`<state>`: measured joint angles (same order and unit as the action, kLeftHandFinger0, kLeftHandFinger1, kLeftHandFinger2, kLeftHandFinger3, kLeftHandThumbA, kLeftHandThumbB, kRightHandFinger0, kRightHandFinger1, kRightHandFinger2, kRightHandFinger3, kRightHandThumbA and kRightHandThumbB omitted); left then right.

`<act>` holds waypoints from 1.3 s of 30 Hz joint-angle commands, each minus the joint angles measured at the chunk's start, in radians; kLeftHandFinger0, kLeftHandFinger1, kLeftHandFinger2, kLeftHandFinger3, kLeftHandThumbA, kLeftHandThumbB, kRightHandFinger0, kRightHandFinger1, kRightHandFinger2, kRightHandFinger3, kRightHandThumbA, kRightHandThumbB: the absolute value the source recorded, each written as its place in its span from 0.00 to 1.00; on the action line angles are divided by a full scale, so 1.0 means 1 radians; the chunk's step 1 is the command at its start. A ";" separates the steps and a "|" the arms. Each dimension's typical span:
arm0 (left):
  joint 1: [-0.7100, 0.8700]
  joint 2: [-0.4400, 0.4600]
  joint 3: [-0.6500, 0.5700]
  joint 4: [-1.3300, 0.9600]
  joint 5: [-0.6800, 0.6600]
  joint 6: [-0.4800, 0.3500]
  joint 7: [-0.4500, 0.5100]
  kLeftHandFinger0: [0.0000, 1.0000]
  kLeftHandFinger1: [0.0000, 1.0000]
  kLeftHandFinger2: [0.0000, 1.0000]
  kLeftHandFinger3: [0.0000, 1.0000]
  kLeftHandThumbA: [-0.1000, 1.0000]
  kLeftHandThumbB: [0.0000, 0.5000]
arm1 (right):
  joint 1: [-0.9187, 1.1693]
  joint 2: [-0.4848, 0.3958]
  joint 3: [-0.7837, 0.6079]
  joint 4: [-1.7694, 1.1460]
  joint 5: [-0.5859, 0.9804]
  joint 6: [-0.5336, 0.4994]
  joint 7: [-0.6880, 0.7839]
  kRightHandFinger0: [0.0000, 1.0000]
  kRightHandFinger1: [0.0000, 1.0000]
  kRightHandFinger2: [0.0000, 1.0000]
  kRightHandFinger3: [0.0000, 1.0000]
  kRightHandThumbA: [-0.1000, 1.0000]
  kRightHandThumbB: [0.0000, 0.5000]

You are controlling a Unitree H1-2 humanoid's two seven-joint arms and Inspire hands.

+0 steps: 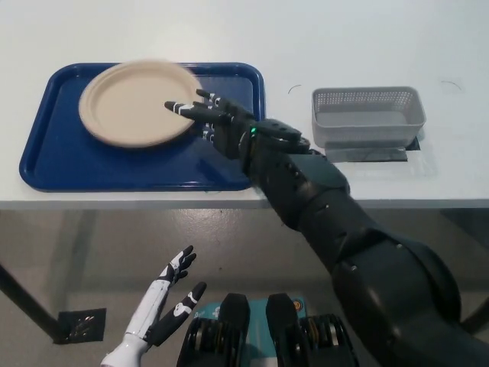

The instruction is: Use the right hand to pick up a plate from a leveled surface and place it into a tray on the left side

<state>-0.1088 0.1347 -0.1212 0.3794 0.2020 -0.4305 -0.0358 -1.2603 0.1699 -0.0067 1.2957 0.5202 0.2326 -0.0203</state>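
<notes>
Plate (136, 103) in blue tray (53, 157), left of table (344, 38)
Right hand (206, 118), fingers spread at near-right rim, apparently releasing; left hand (172, 287) idle, fingers apart

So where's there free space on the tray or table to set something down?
Free: tray front strip and left corner, table between tray and basket, and behind both. Crowded: the plate and right hand fill the tray's middle.

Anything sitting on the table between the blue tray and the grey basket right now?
No objects: the head view shows bare white table between the blue tray and the grey basket, apart from a faint mark; the right hand is over the tray.
</notes>
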 commanded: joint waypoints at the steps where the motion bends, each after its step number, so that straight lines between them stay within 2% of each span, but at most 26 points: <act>1: -0.025 0.013 -0.006 -0.025 -0.008 -0.017 -0.017 1.00 1.00 0.99 1.00 0.84 0.45 | -0.098 -0.013 -0.027 -0.041 -0.026 0.019 0.149 1.00 1.00 1.00 1.00 0.79 1.00; 3: -0.027 0.012 -0.009 -0.026 -0.005 -0.012 -0.022 1.00 1.00 0.99 1.00 0.84 0.48 | -0.090 -0.022 -0.021 -0.069 -0.039 0.038 0.175 1.00 1.00 1.00 1.00 0.82 0.99; 5: -0.028 0.013 -0.011 -0.033 -0.008 0.001 -0.029 1.00 1.00 1.00 1.00 0.84 0.52 | -0.058 -0.038 0.005 -0.148 -0.059 0.078 0.219 1.00 1.00 1.00 1.00 0.86 0.94; 7: -0.035 0.012 -0.011 -0.028 -0.009 0.004 -0.033 1.00 1.00 1.00 1.00 0.84 0.53 | -0.006 -0.055 0.025 -0.271 -0.064 0.142 0.248 1.00 1.00 1.00 1.00 0.87 0.92; 9: -0.037 0.014 -0.013 -0.029 -0.004 0.001 -0.034 1.00 1.00 0.99 1.00 0.84 0.53 | 0.072 -0.080 0.073 -0.460 -0.058 0.226 0.252 1.00 1.00 1.00 1.00 0.88 0.99; 11: -0.038 0.020 -0.015 -0.027 -0.006 -0.009 -0.041 1.00 1.00 0.99 1.00 0.84 0.52 | 0.236 -0.158 0.217 -0.825 0.074 0.237 0.184 1.00 1.00 1.00 1.00 0.87 1.00; 13: -0.037 0.020 -0.013 -0.031 -0.006 -0.004 -0.041 1.00 1.00 0.98 1.00 0.85 0.53 | 0.346 -0.232 0.298 -1.109 0.162 0.237 0.096 1.00 1.00 1.00 1.00 0.85 1.00; 15: -0.051 0.024 -0.015 -0.025 -0.004 -0.007 -0.046 1.00 1.00 0.98 1.00 0.85 0.51 | 0.422 -0.282 0.313 -1.312 0.211 0.237 0.053 1.00 1.00 1.00 1.00 0.85 0.98; 16: -0.052 0.023 -0.014 -0.021 -0.009 -0.011 -0.046 1.00 1.00 0.98 1.00 0.85 0.52 | 0.494 -0.323 0.315 -1.493 0.215 0.237 0.037 1.00 1.00 1.00 1.00 0.90 0.95; 17: -0.055 0.022 -0.013 -0.017 -0.012 -0.012 -0.046 1.00 1.00 0.98 1.00 0.85 0.52 | 0.521 -0.337 0.310 -1.561 0.198 0.237 0.049 1.00 1.00 1.00 1.00 0.91 0.93; 18: -0.055 0.020 -0.013 -0.009 -0.014 -0.021 -0.045 1.00 1.00 0.98 1.00 0.85 0.51 | 0.613 -0.347 0.251 -1.740 0.108 0.237 0.134 1.00 1.00 1.00 1.00 1.00 0.85; 20: -0.052 0.017 -0.012 0.000 -0.014 -0.030 -0.042 1.00 1.00 0.97 1.00 0.84 0.48 | 0.706 -0.328 0.182 -1.895 0.038 0.237 0.179 1.00 1.00 1.00 1.00 1.00 0.85; 21: -0.050 0.016 -0.012 0.005 -0.013 -0.035 -0.039 1.00 1.00 0.96 1.00 0.84 0.47 | 0.756 -0.319 0.153 -1.946 0.001 0.196 0.198 1.00 1.00 1.00 1.00 1.00 0.78; 22: -0.045 0.016 -0.014 0.009 -0.012 -0.039 -0.034 1.00 1.00 0.95 1.00 0.84 0.46 | 0.822 -0.320 0.132 -1.991 -0.051 0.088 0.215 1.00 1.00 1.00 1.00 1.00 0.75; 24: -0.040 0.011 -0.016 0.015 -0.013 -0.040 -0.029 1.00 1.00 0.95 1.00 0.84 0.46 | 0.911 -0.316 0.076 -2.044 -0.118 -0.084 0.238 1.00 1.00 1.00 1.00 1.00 0.76; 25: -0.035 0.008 -0.016 0.020 -0.016 -0.040 -0.029 1.00 1.00 0.95 1.00 0.84 0.46 | 0.954 -0.326 0.043 -2.067 -0.106 -0.151 0.258 1.00 1.00 1.00 1.00 1.00 0.70; 27: -0.024 0.006 -0.018 0.020 -0.009 -0.040 -0.028 1.00 1.00 0.96 1.00 0.85 0.44 | 1.033 -0.344 -0.009 -2.119 -0.066 -0.199 0.266 1.00 1.00 1.00 1.00 0.97 0.84; 28: -0.022 0.005 -0.019 0.022 -0.009 -0.040 -0.028 1.00 1.00 0.96 1.00 0.85 0.44 | 1.049 -0.346 -0.017 -2.135 -0.057 -0.195 0.259 1.00 1.00 1.00 1.00 0.97 0.85; 30: -0.018 -0.001 -0.024 0.028 -0.011 -0.040 -0.025 1.00 1.00 0.97 1.00 0.86 0.43 | 1.111 -0.354 -0.058 -2.238 -0.051 -0.171 0.208 1.00 1.00 1.00 1.00 0.90 0.80; 31: -0.017 -0.003 -0.024 0.033 -0.019 -0.040 -0.026 1.00 1.00 0.97 1.00 0.86 0.44 | 1.136 -0.340 -0.072 -2.243 -0.024 -0.245 0.215 1.00 1.00 1.00 1.00 0.79 0.84; 32: -0.016 -0.005 -0.025 0.037 -0.023 -0.040 -0.026 1.00 1.00 0.97 1.00 0.86 0.44 | 1.159 -0.340 -0.081 -2.246 -0.045 -0.293 0.221 1.00 1.00 1.00 1.00 0.80 0.84; 33: -0.015 -0.005 -0.025 0.038 -0.020 -0.040 -0.025 1.00 1.00 0.97 1.00 0.86 0.45 | 1.171 -0.326 -0.095 -2.246 -0.135 -0.362 0.221 1.00 1.00 1.00 1.00 0.94 0.77; 35: -0.012 -0.005 -0.028 0.038 -0.017 -0.040 -0.022 1.00 1.00 0.97 1.00 0.86 0.43 | 1.224 -0.294 -0.085 -2.246 -0.197 -0.462 0.205 1.00 1.00 1.00 1.00 0.95 0.75; 36: -0.012 -0.005 -0.028 0.039 -0.018 -0.040 -0.022 1.00 1.00 0.97 1.00 0.86 0.42 | 1.226 -0.279 -0.074 -2.246 -0.212 -0.492 0.206 1.00 1.00 1.00 1.00 0.94 0.64; 38: -0.012 -0.005 -0.027 0.036 -0.011 -0.040 -0.020 1.00 1.00 0.98 1.00 0.86 0.41 | 1.225 -0.244 -0.033 -2.246 -0.236 -0.558 0.224 1.00 1.00 1.00 1.00 1.00 0.67; 39: -0.011 -0.005 -0.027 0.036 -0.010 -0.040 -0.020 1.00 1.00 0.98 1.00 0.86 0.41 | 1.230 -0.231 -0.025 -2.246 -0.255 -0.578 0.224 1.00 1.00 1.00 1.00 1.00 0.68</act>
<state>-0.1148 0.1303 -0.1270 0.4252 0.2029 -0.4277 -0.0613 -0.2368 -0.0654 0.0622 0.0997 0.4804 0.3095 0.1104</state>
